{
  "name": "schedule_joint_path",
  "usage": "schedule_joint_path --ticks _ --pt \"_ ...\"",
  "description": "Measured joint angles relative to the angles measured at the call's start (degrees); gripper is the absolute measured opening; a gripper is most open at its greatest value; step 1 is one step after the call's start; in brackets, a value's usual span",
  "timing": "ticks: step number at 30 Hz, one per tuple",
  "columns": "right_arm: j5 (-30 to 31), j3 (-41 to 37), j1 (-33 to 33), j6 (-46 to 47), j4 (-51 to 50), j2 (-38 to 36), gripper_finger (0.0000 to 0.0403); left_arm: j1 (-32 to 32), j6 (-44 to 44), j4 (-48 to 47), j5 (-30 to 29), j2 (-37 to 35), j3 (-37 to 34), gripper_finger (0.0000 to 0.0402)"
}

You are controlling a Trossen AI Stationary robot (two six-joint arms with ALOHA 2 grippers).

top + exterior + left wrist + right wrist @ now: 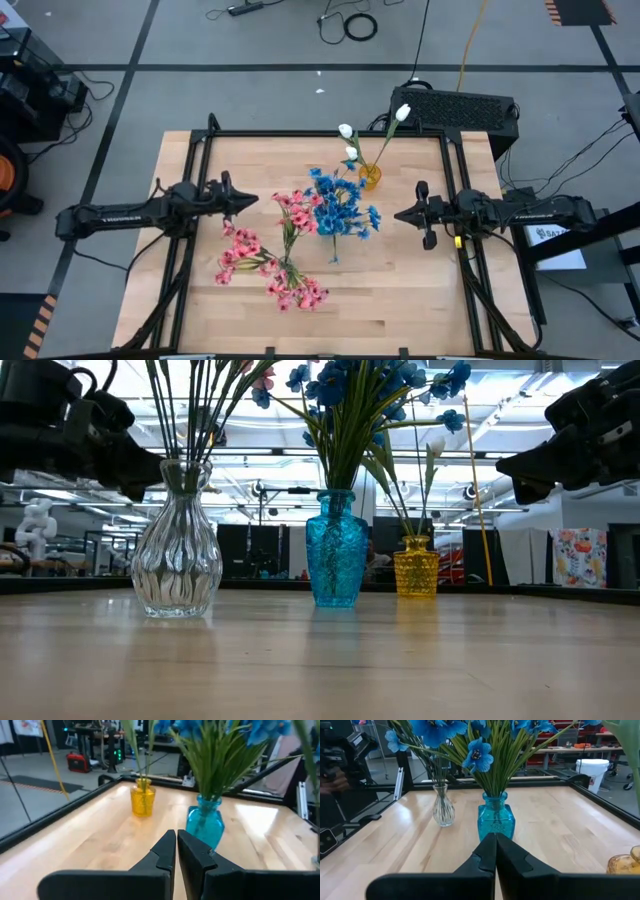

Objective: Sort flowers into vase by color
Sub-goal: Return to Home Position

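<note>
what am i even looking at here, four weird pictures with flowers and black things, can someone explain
It is a robot with two dark arms working at a wooden table. The high view looks straight down: the left gripper and the right gripper sit on either side of the flowers, both shut and holding nothing. The low view looks level across the table top. The two wrist views come from cameras on each arm, looking past that arm's own closed fingers. Three vases stand on the table: a clear vase with pink flowers, a blue vase with blue flowers, and a yellow vase with white buds.
</note>
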Motion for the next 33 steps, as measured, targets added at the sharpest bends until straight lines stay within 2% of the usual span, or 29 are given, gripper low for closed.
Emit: schedule_joint_path --ticks 5,8,12,17,27,33 --pt "0.02 0.00 0.00 -1.04 0.09 -0.02 0.0000 -1.59 0.87 -0.22 -1.92 -4.68 0.00 0.0024" --pt "0.02 0.00 0.00 -1.43 0.79 -0.02 0.0000 -2.50 0.19 -4.11 -2.26 -8.34 0.00 0.0024" --pt "0.27 0.02 0.00 -2.11 1.55 -0.04 0.0000 -4.61 -0.50 -10.09 -5.59 -13.00 0.00 0.0024" --pt "0.31 0.02 0.00 -2.13 1.51 -0.02 0.0000 -7.21 1.01 -11.52 -7.70 -17.18 -0.02 0.0024" --pt "0.29 0.02 0.00 -2.84 3.96 -0.39 0.0000 -8.09 1.49 -11.49 -9.01 -17.19 -0.02 0.0024" --pt "0.84 0.04 -0.70 -5.46 5.37 -4.17 0.0000 -8.06 2.37 -11.57 -9.12 -17.19 -0.02 0.0024"
